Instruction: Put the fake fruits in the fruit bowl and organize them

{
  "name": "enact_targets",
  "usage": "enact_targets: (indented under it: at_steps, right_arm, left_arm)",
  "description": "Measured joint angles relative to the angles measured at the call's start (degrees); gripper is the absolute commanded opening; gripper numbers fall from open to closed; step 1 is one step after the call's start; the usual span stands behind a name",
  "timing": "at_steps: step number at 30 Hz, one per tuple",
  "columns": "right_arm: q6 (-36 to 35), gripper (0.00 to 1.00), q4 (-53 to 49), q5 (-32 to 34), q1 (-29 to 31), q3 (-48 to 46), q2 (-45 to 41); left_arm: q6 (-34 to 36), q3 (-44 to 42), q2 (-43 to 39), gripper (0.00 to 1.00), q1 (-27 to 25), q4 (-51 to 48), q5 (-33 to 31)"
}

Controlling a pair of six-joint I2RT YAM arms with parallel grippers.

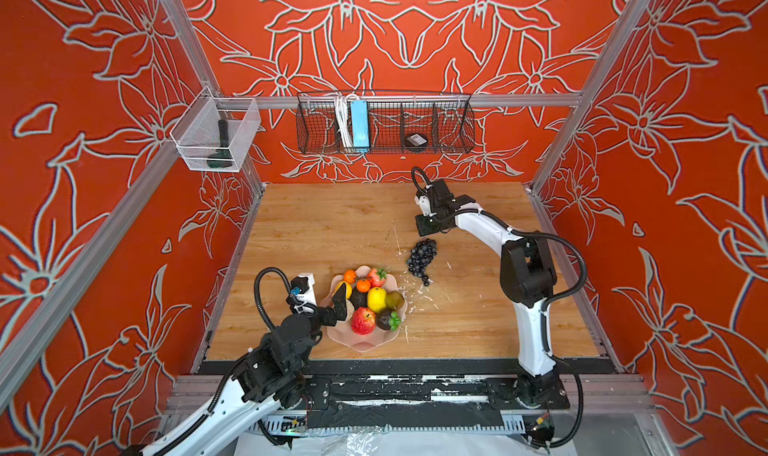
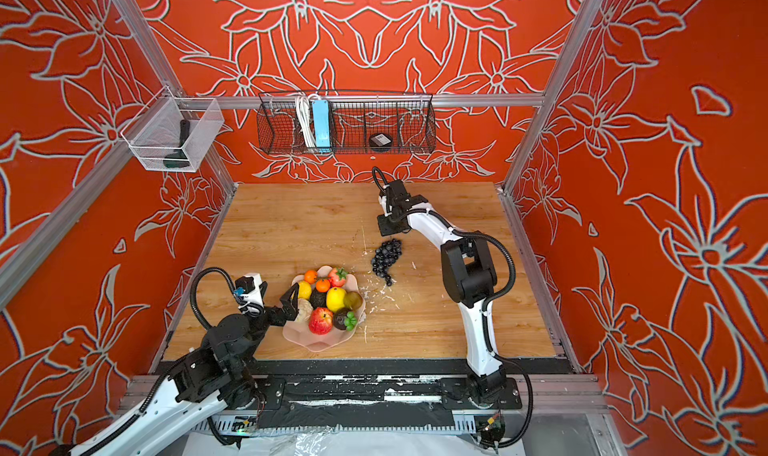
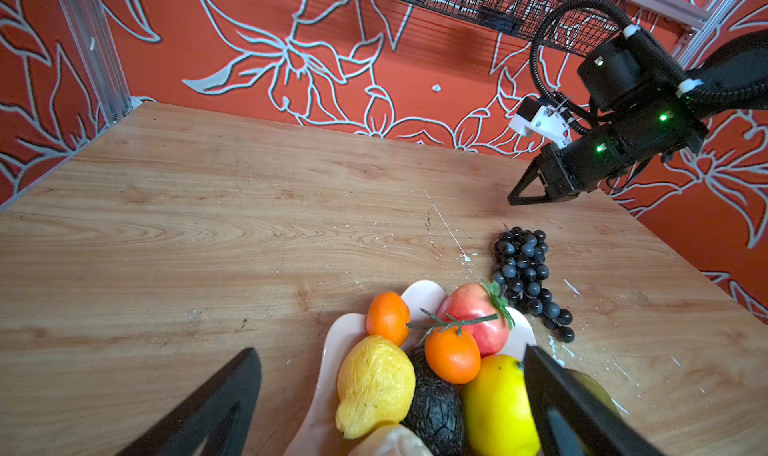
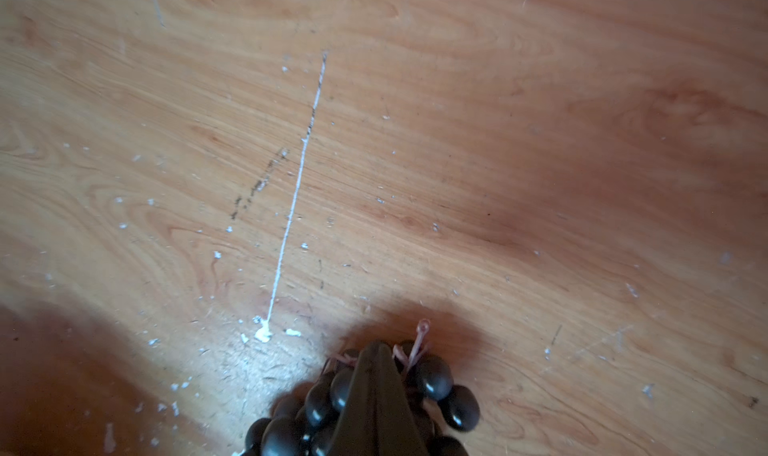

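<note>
The pale pink fruit bowl [image 1: 360, 344] [image 2: 319, 344] sits front-centre on the wooden table. It holds lemons [image 1: 377, 299], two small oranges [image 1: 363, 285], a red apple [image 1: 363, 321], a strawberry [image 1: 377, 276], an avocado [image 3: 436, 404], a mangosteen [image 1: 386, 320] and a beige fruit [image 3: 390, 441]. My left gripper [image 1: 337, 306] [image 3: 390, 350] hangs open over the bowl's left side, empty. The dark grape bunch [image 1: 422, 258] [image 3: 525, 266] lies on the table right of the bowl. My right gripper [image 1: 426, 225] [image 3: 512, 201] is shut at the bunch's far stem end; the right wrist view shows grapes [image 4: 434, 377] around the closed fingers, nothing visibly clamped.
A black wire basket [image 1: 384, 125] hangs on the back wall and a clear bin [image 1: 216, 135] on the left post. White scrape marks and crumbs [image 1: 417, 298] dot the table near the bowl. Aluminium frame posts border the table's sides.
</note>
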Motion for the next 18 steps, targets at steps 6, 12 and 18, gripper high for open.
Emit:
enact_targets:
  at_steps: [6, 12, 18]
  right_arm:
    - [0.4, 0.21, -0.6, 0.3, 0.0, -0.4, -0.2]
    - [0.2, 0.64, -3.2, 3.2, 0.7, 0.2, 0.8]
    - [0.0, 0.98, -2.8, 7.7, 3.7, -4.3, -1.4]
  left_arm:
    - [0.0, 0.0, 0.0, 0.98, 0.0, 0.0, 0.0]
    - [0.0, 0.0, 0.0, 0.98, 0.0, 0.0, 0.0]
    - [0.0, 0.0, 0.0, 0.98, 0.0, 0.0, 0.0]
